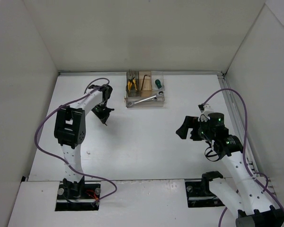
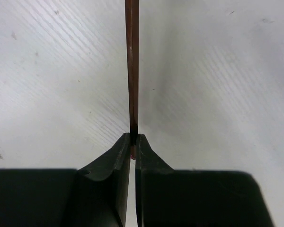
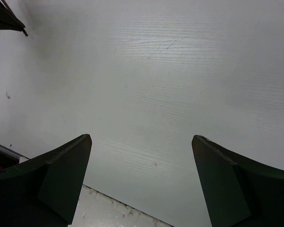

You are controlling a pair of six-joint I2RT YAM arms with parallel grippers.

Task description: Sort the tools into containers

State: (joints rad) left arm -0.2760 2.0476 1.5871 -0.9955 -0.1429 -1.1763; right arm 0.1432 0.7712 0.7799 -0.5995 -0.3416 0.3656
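The left end effector (image 2: 133, 137) pinches the thin dark rod (image 2: 132, 71) by one end, left of the organizer box (image 1: 144, 105), likely to carry it there; the right end effector (image 3: 141, 137) is spread, empty.

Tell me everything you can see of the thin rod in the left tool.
The thin rod is straight and slender, dark reddish-brown, metal by its look. Its near end is pinched between the shut black fingers of the left tool, and it runs straight away from them past the frame's top edge, so its far end is hidden. The white table lies behind it; contact there cannot be told.
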